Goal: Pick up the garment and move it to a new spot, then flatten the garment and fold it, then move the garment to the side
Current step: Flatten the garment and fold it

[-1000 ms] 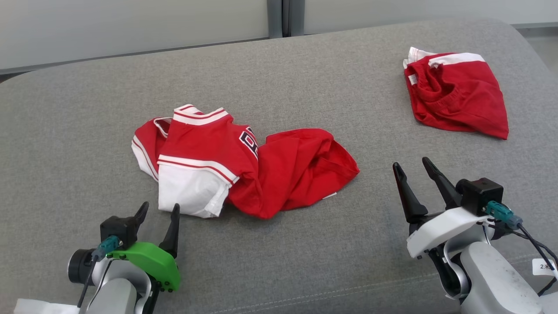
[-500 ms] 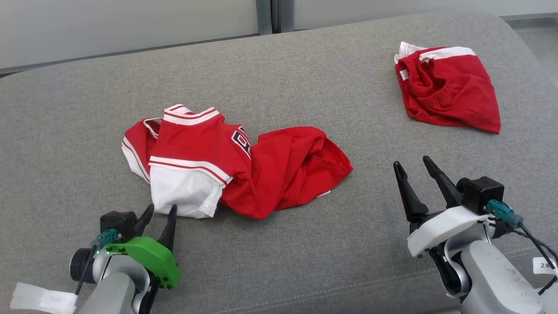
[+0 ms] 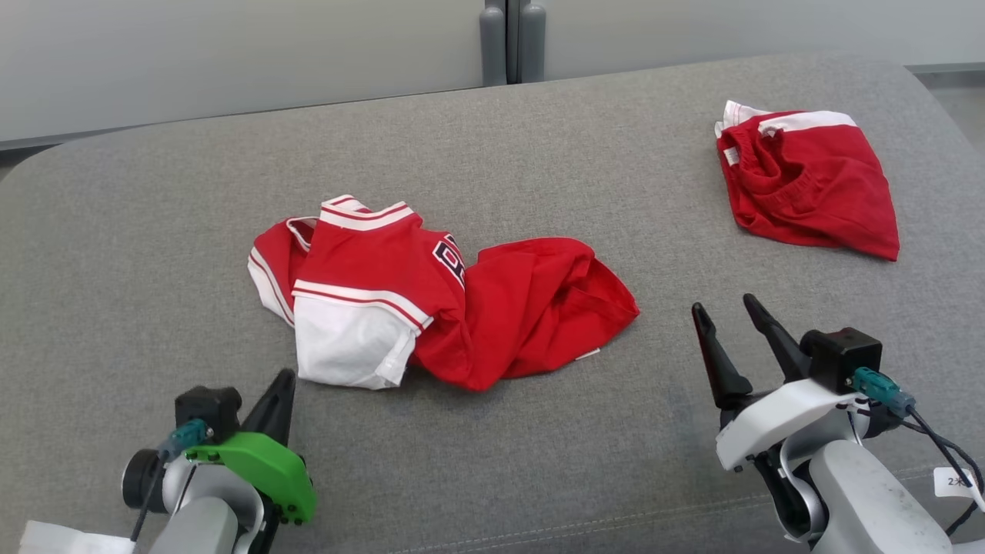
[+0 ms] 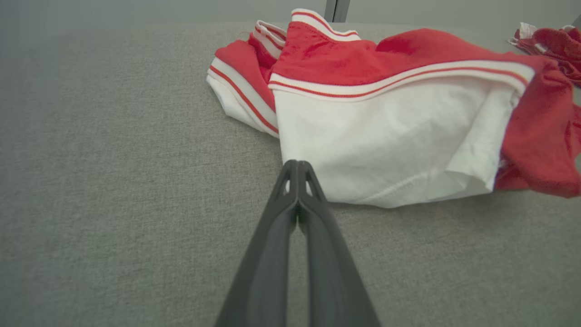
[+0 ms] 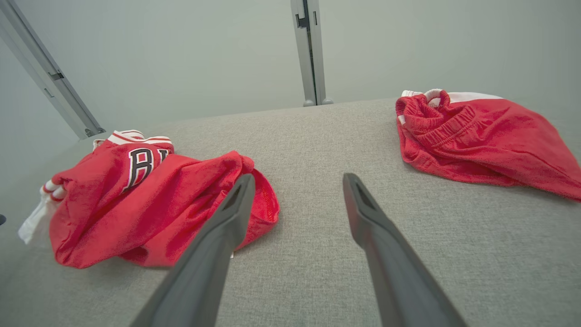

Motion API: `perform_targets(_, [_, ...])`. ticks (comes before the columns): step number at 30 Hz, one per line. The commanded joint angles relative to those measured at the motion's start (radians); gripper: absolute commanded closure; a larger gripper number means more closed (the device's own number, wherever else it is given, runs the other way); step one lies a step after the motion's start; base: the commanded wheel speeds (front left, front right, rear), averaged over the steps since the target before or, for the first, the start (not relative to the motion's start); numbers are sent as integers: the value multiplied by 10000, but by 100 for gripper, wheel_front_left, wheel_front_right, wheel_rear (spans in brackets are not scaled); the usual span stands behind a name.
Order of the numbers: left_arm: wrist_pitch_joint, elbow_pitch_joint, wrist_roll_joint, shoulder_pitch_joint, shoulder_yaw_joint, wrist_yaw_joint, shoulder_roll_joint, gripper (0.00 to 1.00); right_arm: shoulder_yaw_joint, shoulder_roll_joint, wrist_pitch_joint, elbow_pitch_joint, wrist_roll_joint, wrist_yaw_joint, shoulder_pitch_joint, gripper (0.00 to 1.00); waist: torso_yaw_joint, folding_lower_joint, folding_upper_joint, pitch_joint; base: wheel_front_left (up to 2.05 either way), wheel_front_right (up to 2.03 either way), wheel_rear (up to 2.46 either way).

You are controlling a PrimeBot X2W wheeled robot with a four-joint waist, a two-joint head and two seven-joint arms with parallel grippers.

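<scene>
Left gripper (image 4: 297, 164) closed, empty — garment (image 4: 386, 136) just ahead.

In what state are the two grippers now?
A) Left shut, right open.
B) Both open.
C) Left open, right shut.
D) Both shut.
A: the left gripper has its fingers pressed together, and the right gripper has them wide apart.
</scene>
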Motion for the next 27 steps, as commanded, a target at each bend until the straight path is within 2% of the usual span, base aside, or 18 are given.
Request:
perform_targets(1, [-17, 124, 63, 187, -60, -15, -9, 100, 81, 58, -34, 13, 43, -1, 32, 0, 147, 0, 0, -154, 0, 0, 0])
perform_targets(2, [-18, 253, 151, 213, -186, -15, 3, 100, 156, 65, -36, 23, 45, -1, -3, 0, 147, 0, 0, -179, 0, 0, 0])
perform_targets(3, [-18, 326, 140, 158, -237, -15, 5, 76, 201, 56, -34, 38, 64, -1, -47, 0, 143, 0, 0, -198, 0, 0, 0])
perform_targets(4, [-18, 376, 61, 121, -272, -15, -27, 56, 230, 50, -36, 50, 77, -1, -81, 0, 136, 0, 0, -209, 0, 0, 0])
perform_targets(5, [-17, 484, 66, 99, -363, -15, -13, 28, 263, 56, -34, 52, 85, -2, -103, 0, 119, 0, 0, -213, 0, 0, 0])
perform_targets(6, [-17, 542, 64, 51, -389, -15, 21, 7, 297, 42, -34, 50, 107, -1, -125, 0, 97, 0, 0, -205, 0, 0, 0])
perform_targets(7, [-18, 600, 19, 2, -406, -15, 49, 0, 333, 23, -34, 43, 131, -1, -144, 0, 62, 0, 0, -191, 0, 0, 0])
perform_targets(27, [-19, 1618, -525, -711, -869, -16, 293, 0, 387, -205, -36, -8, 209, -1, -394, 0, -703, 0, 0, 307, 0, 0, 0])
